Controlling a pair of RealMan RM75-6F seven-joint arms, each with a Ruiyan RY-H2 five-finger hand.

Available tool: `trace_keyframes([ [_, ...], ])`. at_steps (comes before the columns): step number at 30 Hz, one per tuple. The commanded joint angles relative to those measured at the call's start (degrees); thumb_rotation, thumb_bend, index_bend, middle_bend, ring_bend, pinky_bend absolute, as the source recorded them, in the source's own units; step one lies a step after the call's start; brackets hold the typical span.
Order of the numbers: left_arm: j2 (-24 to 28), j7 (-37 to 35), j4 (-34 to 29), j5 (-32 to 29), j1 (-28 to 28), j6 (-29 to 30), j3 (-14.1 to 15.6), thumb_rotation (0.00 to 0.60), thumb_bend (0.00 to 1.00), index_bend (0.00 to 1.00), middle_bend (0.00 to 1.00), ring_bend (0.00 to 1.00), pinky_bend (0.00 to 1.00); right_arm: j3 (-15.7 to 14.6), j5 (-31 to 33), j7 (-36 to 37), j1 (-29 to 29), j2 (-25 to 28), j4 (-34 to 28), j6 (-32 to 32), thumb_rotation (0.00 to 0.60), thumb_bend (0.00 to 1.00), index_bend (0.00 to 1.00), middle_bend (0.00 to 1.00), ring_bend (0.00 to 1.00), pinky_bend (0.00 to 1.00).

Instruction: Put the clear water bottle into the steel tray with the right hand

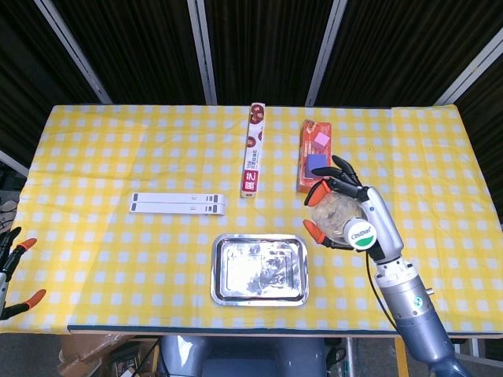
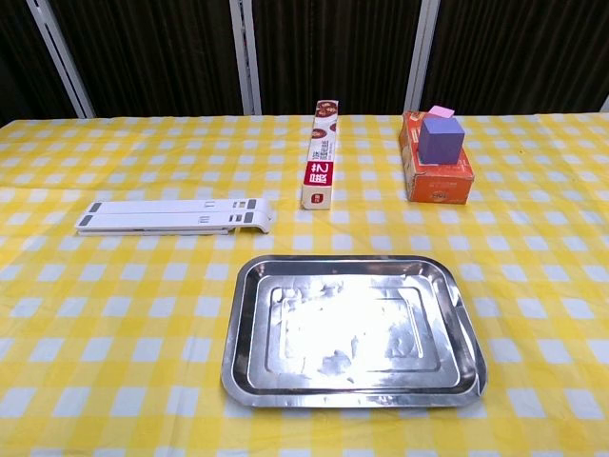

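Observation:
My right hand (image 1: 374,214) grips the clear water bottle (image 1: 339,214), whose white and green cap (image 1: 361,235) points towards the camera in the head view. Bottle and hand hang to the right of the steel tray (image 1: 217,271), past its right edge and in front of the orange box. The chest view shows the tray (image 2: 240,328) with nothing in it, and neither the hand nor the bottle. My left hand (image 1: 14,275) shows at the lower left edge of the head view, off the table, fingers apart and holding nothing.
A long red and white box (image 1: 252,149) lies at the back middle. An orange box (image 1: 314,166) with a purple block (image 1: 317,163) on top sits to its right. A flat white stand (image 1: 178,203) lies left of the tray.

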Motion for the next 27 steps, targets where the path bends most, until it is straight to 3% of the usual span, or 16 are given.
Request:
trace_keyframes([
  [1,0.1,-0.4,0.1,0.1,0.1,0.1,0.0,0.600,0.20,0.16,0.00,0.00,0.00,-6.0,0.9,-1.4,-0.5,-2.1,0.0,-1.1,0.600,0.59,0.79,0.59,0.24,0.00],
  [3,0.2,-0.4,0.1,0.3,0.1,0.1,0.1,0.600,0.20,0.16,0.00,0.00,0.00,-9.8,2.7,-3.0,-0.5,-4.7,0.5,-1.7,0.600,0.59,0.79,0.59,0.24,0.00],
  [7,0.2,-0.4,0.1,0.4,0.1,0.2,0.1,0.600,0.20,0.16,0.00,0.00,0.00,-17.2,3.8,-1.7,0.1,-13.7,8.1,-4.3,0.600,0.59,0.79,0.59,0.24,0.00],
  [13,0.3,-1.0,0.2,0.1,0.1,0.3,-0.1,0.600,0.20,0.16,0.00,0.00,0.00,-23.3,2.1,4.6,-0.9,-22.8,20.5,-7.1,0.600,0.59,0.79,0.59,0.24,0.00],
  [16,0.4,-1.3,0.3,-0.1,0.0,0.1,-0.2,0.600,0.20,0.16,0.00,0.00,0.00,-23.9,0.1,7.3,-1.8,-23.5,23.0,-6.6,0.600,0.60,0.79,0.59,0.24,0.00],
  [20,0.3,-1.0,0.3,0.0,-0.1,-0.1,-0.1,0.600,0.20,0.16,0.00,0.00,0.00,-23.1,-2.5,8.0,-2.6,-21.1,21.6,-4.6,0.600,0.60,0.79,0.59,0.24,0.00],
  [27,0.0,0.1,0.0,0.5,-0.1,-0.2,0.1,0.600,0.20,0.16,0.00,0.00,0.00,-17.8,-5.6,4.7,-3.1,-10.4,8.5,-0.1,0.600,0.60,0.79,0.59,0.24,0.00],
])
